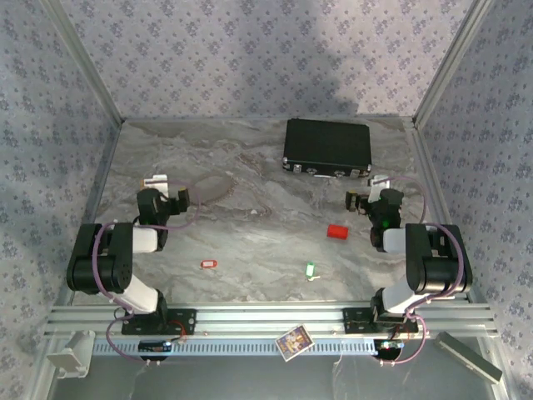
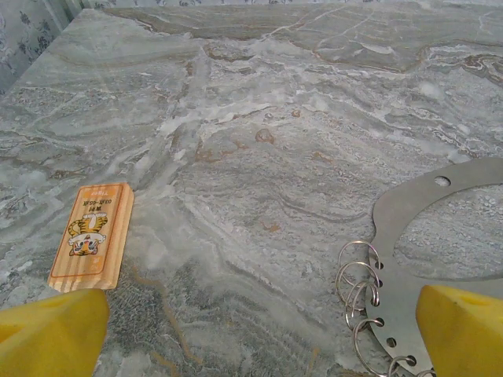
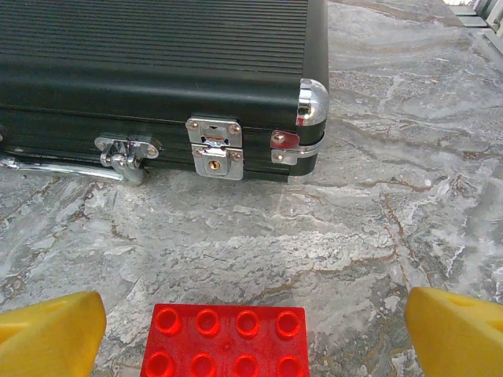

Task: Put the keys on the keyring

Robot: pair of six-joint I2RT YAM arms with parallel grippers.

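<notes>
1. Nearest in the overhead view, a small picture card (image 1: pixel 291 342) lies on the aluminium rail (image 1: pixel 266 315) between the two arm bases.
2. Just past the rail, the keys rest flat on the marble table (image 1: pixel 266 242). The red-tagged key (image 1: pixel 208 264) is left of centre and the green-and-white key (image 1: pixel 310 269) is to its right. They are well apart, and nothing touches either one.
3. A red brick (image 1: pixel 336 231) lies farther in, nearer the right arm.
4. The left gripper (image 1: pixel 173 200) is spread wide and carries nothing. Its wrist camera shows one yellow fingertip (image 2: pixel 51 330) at each lower corner, with bare marble between them.
5. From above, the keyring (image 1: pixel 233 187) is only a faint pale loop just right of the left gripper. The left wrist view shows it as a flat silvery band with punched holes. Small wire split rings (image 2: pixel 357 283) are threaded at its edge. A wooden block (image 2: pixel 90 236) with a tiger print lies ahead of the other finger.
6. The right gripper (image 1: pixel 364 200) is also fully spread and empty. Its wrist camera shows a red studded brick (image 3: pixel 228 342) on the table between the fingers.
7. Farthest back sits a black case (image 1: pixel 326 148). The right wrist view adds its ribbed lid, chrome latches and corner cap.
</notes>
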